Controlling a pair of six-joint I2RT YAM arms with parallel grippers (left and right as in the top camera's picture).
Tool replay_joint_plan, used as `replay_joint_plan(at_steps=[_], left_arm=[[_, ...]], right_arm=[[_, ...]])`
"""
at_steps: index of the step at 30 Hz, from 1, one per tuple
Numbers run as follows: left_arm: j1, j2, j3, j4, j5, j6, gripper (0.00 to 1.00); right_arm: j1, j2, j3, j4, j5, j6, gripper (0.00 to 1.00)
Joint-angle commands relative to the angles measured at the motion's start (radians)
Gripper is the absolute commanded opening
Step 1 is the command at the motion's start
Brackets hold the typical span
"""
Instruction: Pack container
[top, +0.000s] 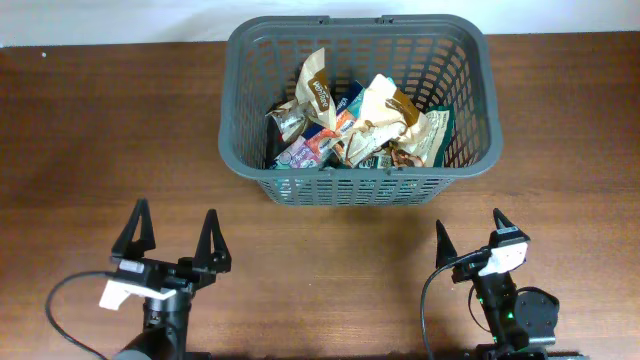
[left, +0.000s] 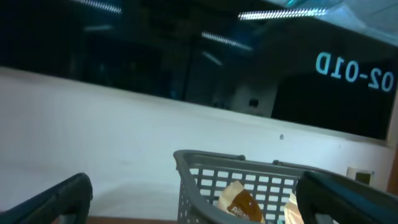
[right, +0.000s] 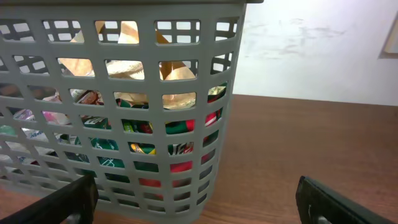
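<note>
1 dark grey shopping basket (top: 350, 187); 1 wooden table (top: 90, 120); 2 grippers: left gripper (top: 175, 212), right gripper (top: 469, 222); snack packets (top: 385, 105) heaped and overlapping, at least 5 visible, exact count cannot be told.

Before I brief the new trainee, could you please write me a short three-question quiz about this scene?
1. True or false: the left gripper is open and holds nothing.
2. Where are the snack packets? A) spread out in front of the basket B) piled inside the basket C) held between a gripper's fingers
3. Fill in the blank with "touching" or "apart": the right gripper and the basket are ___.

Key: 1 true; 2 B; 3 apart.
</note>
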Motion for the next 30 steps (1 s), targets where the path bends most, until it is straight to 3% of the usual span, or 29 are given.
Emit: replay_joint_plan(at_steps=[1, 9, 16, 26, 30], left_arm=[[0.006, -0.042, -0.074, 0.052, 0.003, 0.024, 0.99], [0.006, -0.062, -0.165, 0.08, -0.066, 0.028, 0.99], [0.008, -0.062, -0.168, -0.04, -0.149, 0.069, 0.99], [0.052, -0.062, -0.168, -0.375, -0.17, 0.069, 0.99], [0.052, -0.062, -0.168, -0.403, -0.167, 0.069, 0.99]], right_arm=[[0.006, -0.01, -0.005, -0.008, 0.012, -0.001, 0.99], [0.006, -0.01, -0.005, -0.008, 0.012, -0.001, 0.99], [0.006, -0.01, -0.005, -0.007, 0.012, -0.001, 0.99], [0.006, -0.01, -0.005, -0.008, 0.012, -0.001, 0.99], [0.006, -0.01, -0.005, -0.007, 0.012, -0.001, 0.99]])
